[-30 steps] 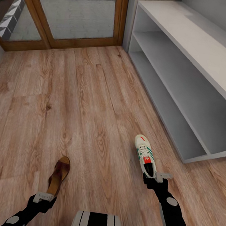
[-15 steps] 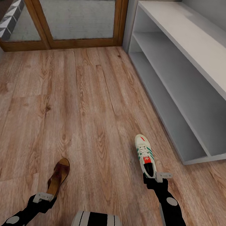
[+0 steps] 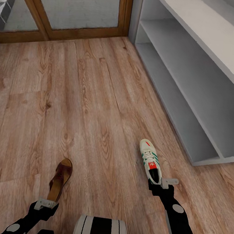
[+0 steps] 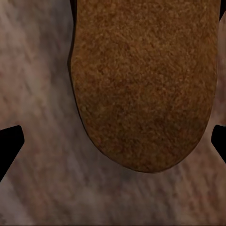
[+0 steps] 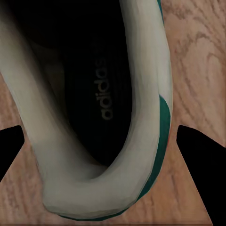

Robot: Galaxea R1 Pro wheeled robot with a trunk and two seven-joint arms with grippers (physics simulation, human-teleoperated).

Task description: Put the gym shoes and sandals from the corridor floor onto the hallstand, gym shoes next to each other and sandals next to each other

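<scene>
Corridor scene from the head camera, with both wrist views. We see one sneaker (image 3: pixel 150 162) held up off the floor (image 3: pixel 78 100) by the right gripper, heel toward the robot, well short of the rack (image 3: pixel 198 69) at the right. Its heel sits at the right gripper (image 3: pixel 158 183); in the right wrist view the heel opening of the sneaker (image 5: pixel 94 108) lies between the two dark fingertips (image 5: pixel 200 160), which stand apart on either side and hold it. We see one sandal (image 3: pixel 60 179) on the floor to the left, its heel at the left gripper (image 3: pixel 45 203). In the left wrist view the sandal (image 4: pixel 146 80) lies between the spread fingertips (image 4: pixel 9 146), clear of both. Beyond the floor stands a wood-framed glass door (image 3: pixel 72 10). The rack shelves we see are bare.
</scene>
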